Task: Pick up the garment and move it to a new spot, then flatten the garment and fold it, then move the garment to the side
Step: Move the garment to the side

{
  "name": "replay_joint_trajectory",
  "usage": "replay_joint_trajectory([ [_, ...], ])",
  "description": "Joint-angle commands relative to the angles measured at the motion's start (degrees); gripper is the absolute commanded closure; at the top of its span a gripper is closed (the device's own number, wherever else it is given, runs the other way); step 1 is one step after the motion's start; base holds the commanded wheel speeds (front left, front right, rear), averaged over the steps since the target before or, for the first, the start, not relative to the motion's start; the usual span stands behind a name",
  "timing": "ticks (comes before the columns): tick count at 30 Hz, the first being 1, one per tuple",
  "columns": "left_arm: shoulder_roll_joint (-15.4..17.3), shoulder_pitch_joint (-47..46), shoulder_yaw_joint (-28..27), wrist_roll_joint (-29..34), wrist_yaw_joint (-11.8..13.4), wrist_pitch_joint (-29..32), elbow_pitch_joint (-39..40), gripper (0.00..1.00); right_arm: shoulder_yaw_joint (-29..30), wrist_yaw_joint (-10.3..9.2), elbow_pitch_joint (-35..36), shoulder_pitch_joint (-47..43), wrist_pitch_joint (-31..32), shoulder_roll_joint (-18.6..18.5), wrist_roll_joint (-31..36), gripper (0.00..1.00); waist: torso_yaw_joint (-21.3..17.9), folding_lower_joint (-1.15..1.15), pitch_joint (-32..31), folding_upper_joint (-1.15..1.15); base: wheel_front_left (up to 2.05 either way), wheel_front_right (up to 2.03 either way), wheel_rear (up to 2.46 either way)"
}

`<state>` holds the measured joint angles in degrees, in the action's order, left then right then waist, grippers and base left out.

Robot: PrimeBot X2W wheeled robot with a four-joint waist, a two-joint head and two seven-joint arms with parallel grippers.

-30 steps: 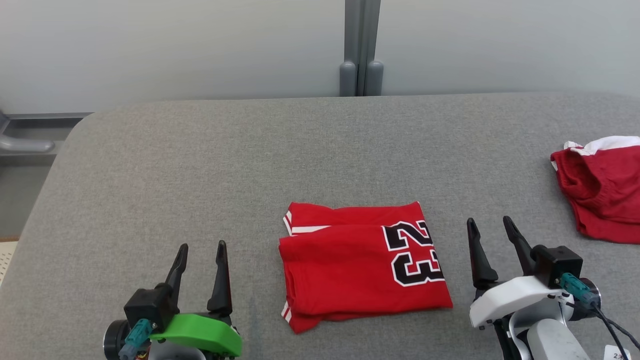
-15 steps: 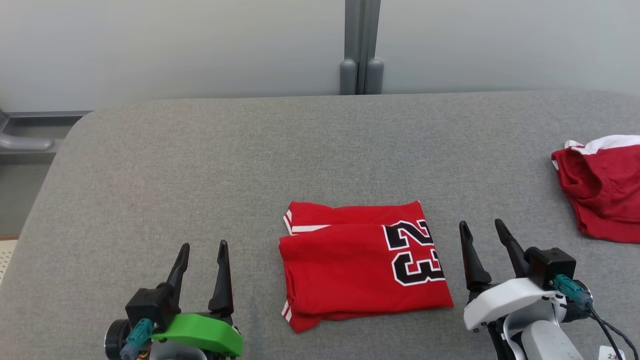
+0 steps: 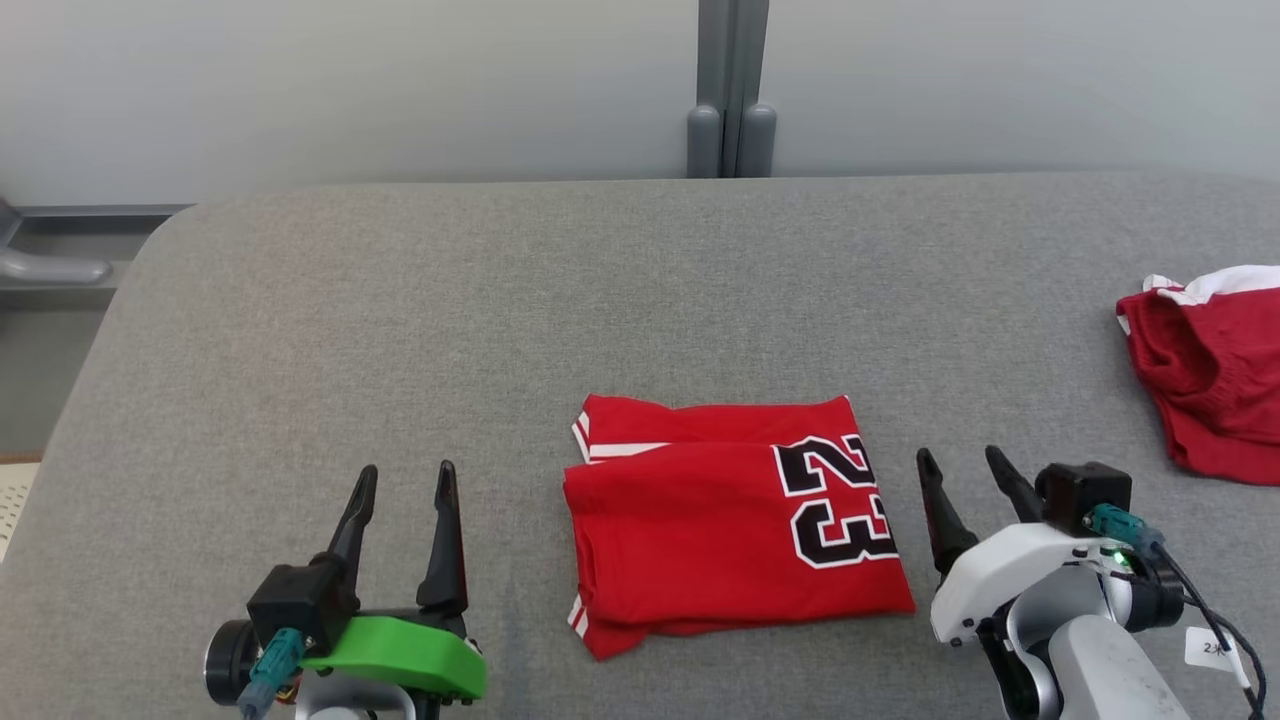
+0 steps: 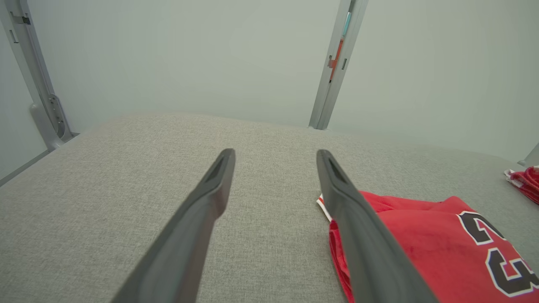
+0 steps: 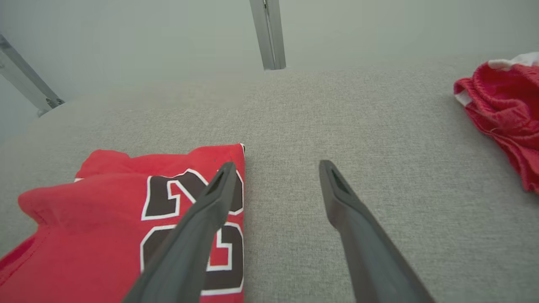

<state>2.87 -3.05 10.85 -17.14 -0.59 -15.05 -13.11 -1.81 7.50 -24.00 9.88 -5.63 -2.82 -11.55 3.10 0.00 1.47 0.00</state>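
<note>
- Since a second ago the right hand [image 3: 957,453] has drawn back a little and edged nearer the folded red garment [image 3: 700,530]; its fingers stand wide apart, holding nothing.
- At the near left, the left hand [image 3: 408,468] is spread just as wide and empty, well clear of the cloth.
- Between the two hands the garment lies flat on the grey tabletop [image 3: 400,330], its black "23" toward the right hand.
- Farther right lies a crumpled red-and-white cloth [image 3: 1215,380].
- Behind stands a grey post [image 3: 728,90].
</note>
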Motion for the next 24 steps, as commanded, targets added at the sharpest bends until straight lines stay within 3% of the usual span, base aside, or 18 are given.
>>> replay_joint_trajectory([
  [1,0.1,-1.0,-0.1,0.5,-0.1,-0.1,0.5,0.00,-0.4,-0.03,-0.6,1.2,1.9,-0.1,-0.4,0.00,0.8,0.00,0.7,0.00,0.00,0.00,0.00],
  [19,0.1,-1.1,0.6,0.6,0.4,-0.1,3.5,0.00,-6.7,-0.04,-9.0,5.5,16.1,-6.9,-7.0,0.00,9.2,0.00,5.9,0.00,0.00,0.00,0.00],
  [20,0.1,-1.0,0.6,0.5,0.5,-0.1,3.6,0.00,-6.9,-0.04,-9.2,5.6,16.1,-7.0,-7.4,0.18,9.3,0.00,6.0,0.00,0.00,0.00,0.00],
  [21,0.1,-0.9,0.7,0.5,0.5,-0.1,3.6,0.00,-7.3,-0.04,-9.6,5.7,16.0,-7.2,-7.7,0.54,9.4,0.00,6.0,0.00,0.00,0.00,0.00],
  [23,0.1,-0.6,0.7,0.5,0.6,-0.1,3.6,0.00,-7.8,-0.03,-9.9,6.1,15.4,-7.4,-8.1,0.75,9.3,0.00,6.1,0.00,0.00,0.00,0.00],
  [24,0.1,-0.4,0.8,0.5,0.6,-0.1,3.5,0.00,-8.0,-0.03,-9.9,6.4,15.0,-7.4,-8.1,0.94,9.1,0.00,6.0,0.00,0.00,0.00,0.00],
])
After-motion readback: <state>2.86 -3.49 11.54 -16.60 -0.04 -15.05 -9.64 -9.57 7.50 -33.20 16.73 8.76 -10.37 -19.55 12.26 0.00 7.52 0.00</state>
